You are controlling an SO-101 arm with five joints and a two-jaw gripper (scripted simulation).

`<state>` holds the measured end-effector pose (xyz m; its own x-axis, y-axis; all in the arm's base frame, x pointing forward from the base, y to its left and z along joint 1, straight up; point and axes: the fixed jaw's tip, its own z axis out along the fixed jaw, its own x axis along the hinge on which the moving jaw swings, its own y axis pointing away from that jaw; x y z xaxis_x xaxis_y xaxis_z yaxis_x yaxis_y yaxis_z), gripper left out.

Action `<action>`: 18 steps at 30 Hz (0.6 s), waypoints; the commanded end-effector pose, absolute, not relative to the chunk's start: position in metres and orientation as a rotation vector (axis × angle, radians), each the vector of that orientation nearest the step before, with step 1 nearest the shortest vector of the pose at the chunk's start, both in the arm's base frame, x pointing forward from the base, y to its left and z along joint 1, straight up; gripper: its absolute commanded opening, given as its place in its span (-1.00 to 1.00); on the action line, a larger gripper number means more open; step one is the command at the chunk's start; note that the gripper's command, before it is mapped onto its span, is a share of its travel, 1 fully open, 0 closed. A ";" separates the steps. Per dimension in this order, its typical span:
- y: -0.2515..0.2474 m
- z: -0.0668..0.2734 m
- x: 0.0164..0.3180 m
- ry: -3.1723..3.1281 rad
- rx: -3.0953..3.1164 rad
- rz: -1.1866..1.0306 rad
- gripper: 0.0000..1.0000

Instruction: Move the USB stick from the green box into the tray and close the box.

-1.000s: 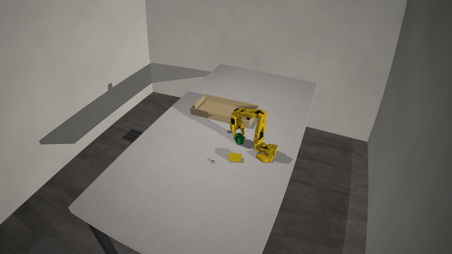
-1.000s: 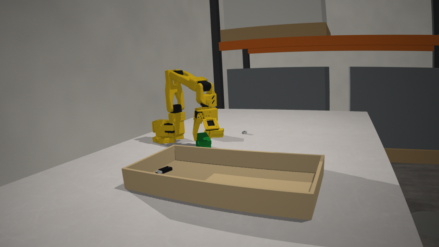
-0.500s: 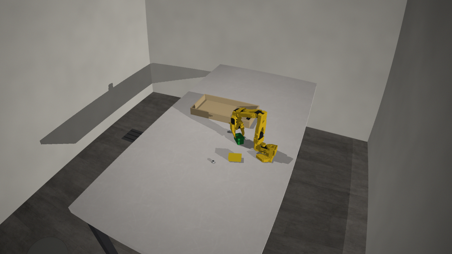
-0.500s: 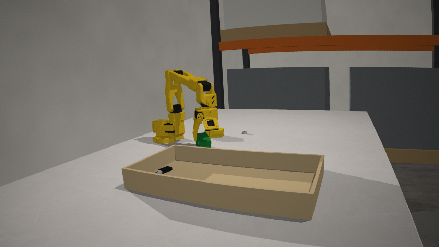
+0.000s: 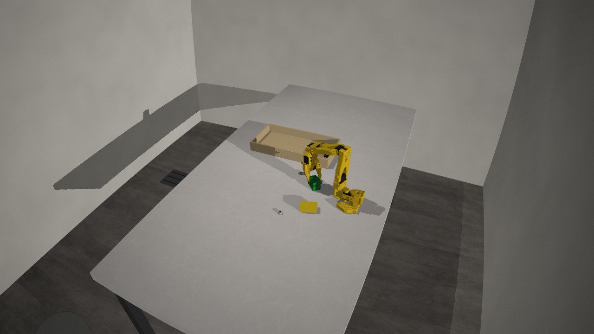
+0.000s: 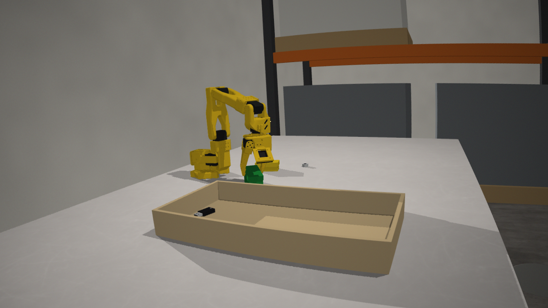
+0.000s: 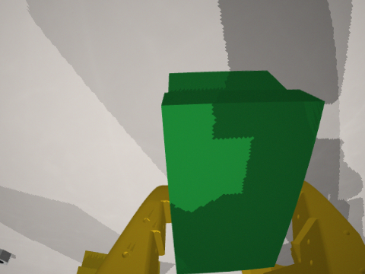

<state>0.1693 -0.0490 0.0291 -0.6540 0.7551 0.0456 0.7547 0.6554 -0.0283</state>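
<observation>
One USB stick (image 5: 326, 156) (image 6: 205, 211) lies in the near tray (image 5: 262, 148) (image 6: 268, 237), its metal plug clear only in the exterior view. Beyond, the pincer (image 5: 314, 178) (image 6: 252, 171) (image 7: 235, 190) grips the green box (image 5: 315, 183) (image 6: 253, 175) (image 7: 243, 152), whose overhanging lid rim the wrist view details.
</observation>
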 end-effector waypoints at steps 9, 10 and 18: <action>-0.047 0.036 0.174 -2.856 -1.308 0.000 -0.57; -0.047 0.036 0.174 -2.856 -1.308 0.000 -0.57; -0.047 0.036 0.174 -2.856 -1.308 0.000 -0.57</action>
<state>0.1685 -0.0471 0.0296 -0.6551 0.7543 0.0428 0.7539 0.6564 -0.0271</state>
